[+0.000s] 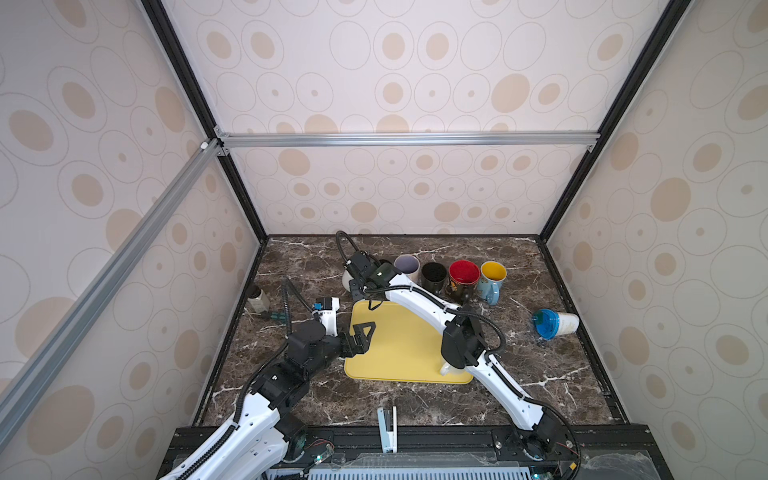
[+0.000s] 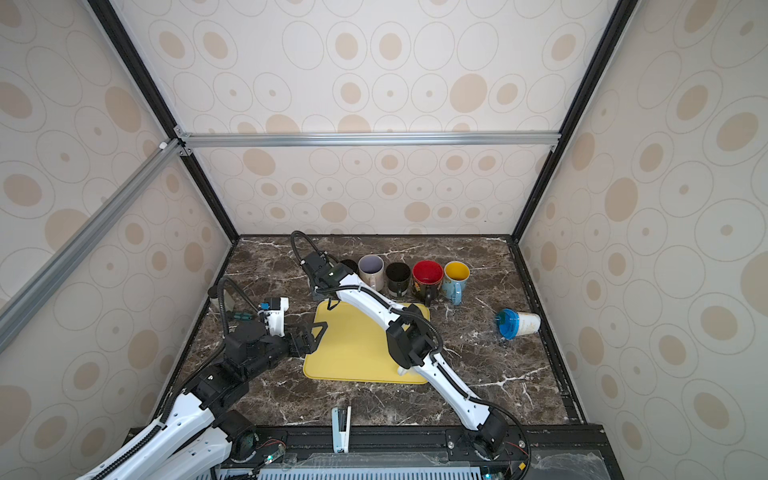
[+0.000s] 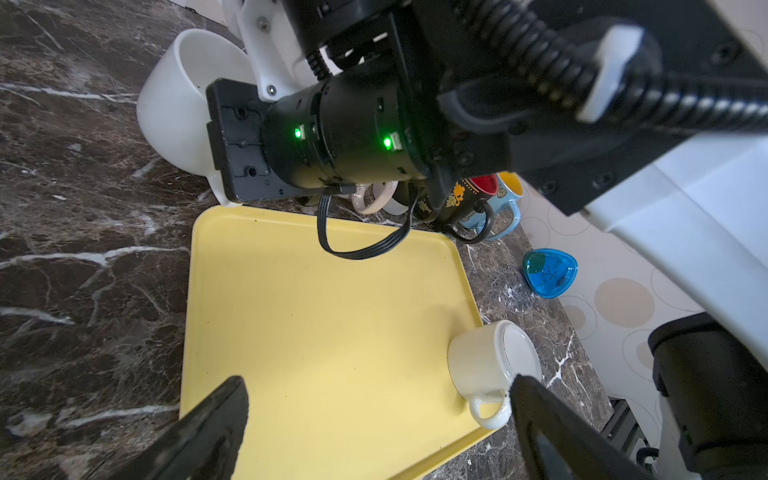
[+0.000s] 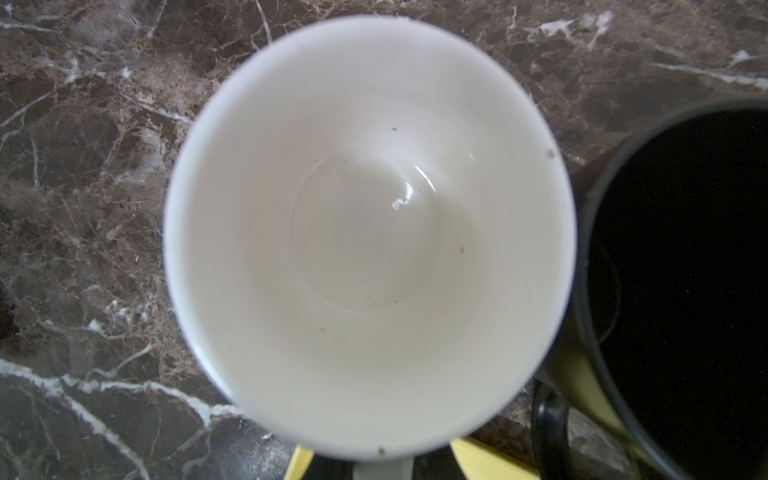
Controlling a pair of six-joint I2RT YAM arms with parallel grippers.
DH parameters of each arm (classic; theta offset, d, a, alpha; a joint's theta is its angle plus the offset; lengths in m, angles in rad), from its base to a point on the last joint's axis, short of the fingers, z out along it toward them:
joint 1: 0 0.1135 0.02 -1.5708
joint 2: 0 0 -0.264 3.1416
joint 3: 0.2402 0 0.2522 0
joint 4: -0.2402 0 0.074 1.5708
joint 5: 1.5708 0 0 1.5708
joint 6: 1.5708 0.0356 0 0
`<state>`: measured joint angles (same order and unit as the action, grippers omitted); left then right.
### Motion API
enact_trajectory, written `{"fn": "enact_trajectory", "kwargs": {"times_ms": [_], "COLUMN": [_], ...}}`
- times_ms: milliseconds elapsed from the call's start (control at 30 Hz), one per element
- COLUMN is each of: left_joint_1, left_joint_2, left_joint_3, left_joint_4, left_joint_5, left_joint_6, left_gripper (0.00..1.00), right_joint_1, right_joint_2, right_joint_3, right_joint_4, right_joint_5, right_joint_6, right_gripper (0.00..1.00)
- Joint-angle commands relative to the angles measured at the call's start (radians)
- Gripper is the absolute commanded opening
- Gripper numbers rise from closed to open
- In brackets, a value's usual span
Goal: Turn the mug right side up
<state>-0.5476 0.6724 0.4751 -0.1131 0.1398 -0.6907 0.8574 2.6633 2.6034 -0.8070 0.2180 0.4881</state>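
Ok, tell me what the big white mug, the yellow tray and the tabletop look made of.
Big white mug: likely glazed ceramic; glossy, with sharp glints inside.
Yellow tray: probably plastic; matte, uniform colour, rounded moulded rim.
Tabletop: brown marble look with white veins; real stone or printed laminate, cannot tell.

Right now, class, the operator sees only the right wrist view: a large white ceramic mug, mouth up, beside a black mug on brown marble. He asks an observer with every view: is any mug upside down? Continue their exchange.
Observer: Yes, a small cream ceramic cup sits base up near a corner of the flat yellow plastic tray.
Operator: Where is the left gripper?
Observer: The left gripper hangs open over the tray's side away from that cup, holding nothing.
Operator: Anything toppled?
Observer: A blue-lidded pale tumbler lies on its side on the brown marble table, off the tray.
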Motion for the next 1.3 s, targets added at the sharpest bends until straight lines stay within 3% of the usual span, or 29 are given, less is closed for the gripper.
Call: {"fn": "enact_trajectory", "kwargs": {"times_ms": [0, 433, 1100, 1267], "left_joint_1": [0.005, 0.005, 0.006, 0.005], "left_joint_2": [-0.012, -0.004, -0.005, -0.007], "left_joint_3": [-0.005, -0.023, 0.014, 0.010], "left_joint_4": [0.015, 0.042, -0.007, 0.002], "left_joint_5": [-0.003, 0.009, -0.026, -0.029], "left_joint_6": [-0.005, -0.018, 0.016, 0.014], "left_gripper": [0.99, 0.99, 0.99, 0.99], "right_joint_1": [-0.004, -0.006, -0.018, -0.014], "right_joint_2": [0.009, -0.012, 0.049, 0.010], "right_joint_3": [0.042, -0.009, 0.069, 0.015], "right_joint_4": [0.007, -0.008, -0.004, -0.027], "right_joint_5": [0.037, 0.032, -0.011, 0.003], "right_joint_6": [0.006, -0.002, 0.000, -0.011], "right_gripper": [0.00, 0.00, 0.00, 0.00]}}
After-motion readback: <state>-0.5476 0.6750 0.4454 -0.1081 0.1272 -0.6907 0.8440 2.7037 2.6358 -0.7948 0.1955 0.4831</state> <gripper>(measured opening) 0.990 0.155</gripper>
